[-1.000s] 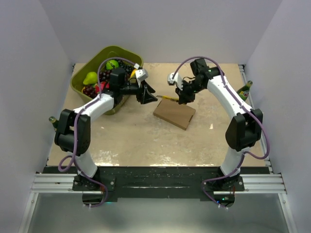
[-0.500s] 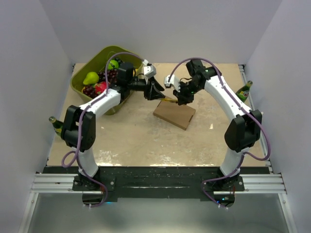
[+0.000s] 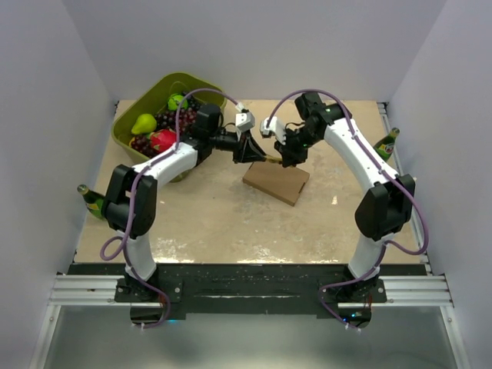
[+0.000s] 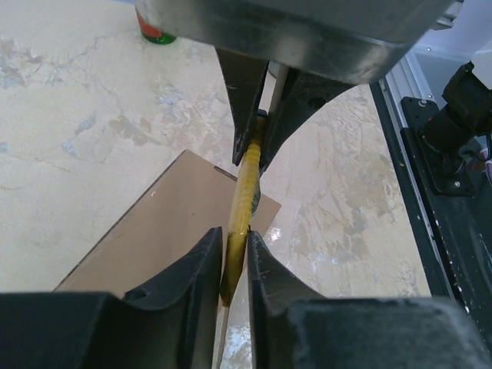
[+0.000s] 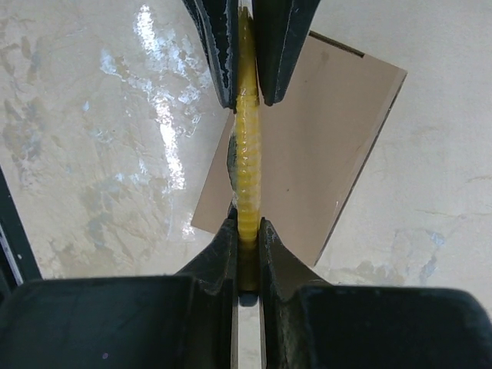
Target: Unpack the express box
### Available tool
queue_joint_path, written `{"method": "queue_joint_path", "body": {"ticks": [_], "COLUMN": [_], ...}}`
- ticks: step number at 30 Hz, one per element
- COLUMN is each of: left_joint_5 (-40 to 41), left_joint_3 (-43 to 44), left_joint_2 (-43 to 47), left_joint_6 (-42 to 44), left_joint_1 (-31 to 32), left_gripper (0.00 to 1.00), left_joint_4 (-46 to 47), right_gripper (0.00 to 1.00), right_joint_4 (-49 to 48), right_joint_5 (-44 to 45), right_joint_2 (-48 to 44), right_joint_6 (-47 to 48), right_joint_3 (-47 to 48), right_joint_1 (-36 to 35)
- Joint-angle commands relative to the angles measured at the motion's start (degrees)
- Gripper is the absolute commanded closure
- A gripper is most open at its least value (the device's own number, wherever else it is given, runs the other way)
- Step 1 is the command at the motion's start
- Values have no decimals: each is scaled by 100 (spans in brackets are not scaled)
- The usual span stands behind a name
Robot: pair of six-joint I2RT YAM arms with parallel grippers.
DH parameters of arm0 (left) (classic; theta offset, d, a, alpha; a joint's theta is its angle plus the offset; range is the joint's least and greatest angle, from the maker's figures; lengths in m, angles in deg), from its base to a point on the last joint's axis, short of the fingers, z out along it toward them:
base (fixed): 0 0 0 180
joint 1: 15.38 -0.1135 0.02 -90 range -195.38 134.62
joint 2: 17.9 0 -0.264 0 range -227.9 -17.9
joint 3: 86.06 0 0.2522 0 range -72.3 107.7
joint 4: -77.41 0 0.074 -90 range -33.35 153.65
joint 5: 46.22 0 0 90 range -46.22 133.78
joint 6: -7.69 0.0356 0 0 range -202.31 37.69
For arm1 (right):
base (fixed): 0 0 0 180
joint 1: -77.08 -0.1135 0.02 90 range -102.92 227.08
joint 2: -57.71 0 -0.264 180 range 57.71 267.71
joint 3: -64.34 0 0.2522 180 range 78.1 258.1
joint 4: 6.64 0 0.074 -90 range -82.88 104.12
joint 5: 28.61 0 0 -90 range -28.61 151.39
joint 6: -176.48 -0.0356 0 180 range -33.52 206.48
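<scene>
The express box (image 3: 277,182) is a flat brown cardboard mailer lying closed on the table; it also shows in the left wrist view (image 4: 154,231) and the right wrist view (image 5: 330,138). A thin yellow ribbed tool (image 3: 270,159) hangs above its far edge. My right gripper (image 3: 287,157) is shut on one end of the tool (image 5: 247,154). My left gripper (image 3: 257,152) is closed round the other end (image 4: 240,200). In the wrist views the left gripper (image 4: 234,257) and the right gripper (image 5: 246,238) face each other along the tool.
An olive-green tub (image 3: 171,81) with fruit stands at the back left. A green bottle (image 3: 387,144) lies at the right table edge, another bottle (image 3: 91,198) at the left edge. White walls close in three sides.
My left gripper has moved right from near the tub to the yellow tool and closed round its free end. The right gripper has held the tool almost still above the box.
</scene>
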Motion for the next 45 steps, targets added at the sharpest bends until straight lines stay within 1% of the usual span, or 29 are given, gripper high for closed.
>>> {"method": "queue_joint_path", "body": {"ticks": [1,2,6,8,9,12,13,14,15,16,17,18,19,20,21,22,24,25,26,27,33,34,35,36,37,38,42,45], "left_joint_5": [-4,57,-57,-39,-48,-250,-328,-451,-531,-618,-715,-742,-768,-812,-839,-865,-857,-839,-822,-830,-777,-795,-795,-795,-812,-821,-813,-821], "left_joint_3": [131,122,157,149,122,-18,-71,-149,-394,-527,-667,-912,-1019,-1081,-1073,-1056,-1029,-1055,-1116,-1108,-1170,-1161,-1109,-1091,-1073,-1030,-968,-968], "left_joint_2": [-30,-29,-73,-82,-73,-56,-38,-29,-12,-3,-3,-3,-20,-29,-55,-73,-82,-108,-108,-108,-152,-170,-187,-214,-249,-266,-302,-310], "left_joint_6": [365,444,594,769,761,489,132,-168,-562,-1550,-2064,-2591,-3580,-3955,-4202,-4405,-4573,-4931,-5100,-5162,-5338,-5382,-5400,-5426,-5461,-5462,-5506,-5523], "left_joint_1": [113,122,157,192,192,210,193,166,131,35,-27,-97,-228,-290,-343,-413,-484,-528,-528,-537,-528,-528,-528,-528,-520,-528,-528,-528], "left_gripper": [68,64,89,98,100,100,100,100,100,100,100,100,100,100,100,100,100,100,100,100,100,100,100,100,100,100,100,100], "left_joint_4": [-253,-271,-420,-508,-508,-264,-123,79,812,1306,2347,2914,3450,4152,4324,4395,4510,4684,5034,5064,5196,5213,5214,5240,5266,5284,5345,5380], "right_gripper": [100,100,100,100,100,100,100,96,87,77,62,58,54,50,49,48,47,46,41,40,36,36,35,35,35,35,37,39], "right_joint_4": [58,58,67,84,102,128,33,-108,-231,-371,-486,-644,-854,-961,-1057,-1154,-1330,-1644,-1760,-1831,-2104,-2304,-2480,-2726,-3155,-3307,-3440,-3695], "right_joint_5": [-247,-256,-299,-361,-361,-326,-343,-404,-884,-1202,-1570,-2244,-2607,-2863,-3101,-3556,-3884,-4042,-4061,-4087,-4483,-4501,-4518,-4501,-4483,-4466,-4316,-4377], "right_joint_2": [-95,-104,-130,-121,-121,-139,-156,-183,-261,-288,-306,-350,-359,-350,-341,-324,-359,-394,-394,-394,-306,-332,-393,-420,-438,-455,-350,-298], "right_joint_6": [-177,-177,-186,-212,-212,-195,-256,-395,-553,-746,-896,-1307,-1502,-1696,-2080,-2206,-2617,-2803,-2944,-3041,-3209,-3261,-3384,-3742,-3893,-4008,-4131,-4334], "right_joint_3": [245,245,253,323,341,315,289,210,175,157,96,34,-36,-150,-220,-282,-563,-686,-870,-932,-845,-854,-932,-1003,-1056,-1134,-1135,-1249], "right_joint_1": [-15,-15,-23,-15,-15,-6,20,81,186,492,669,1036,1197,1311,1408,1487,1480,1462,1453,1427,1374,1357,1348,1295,1260,1216,883,751]}}
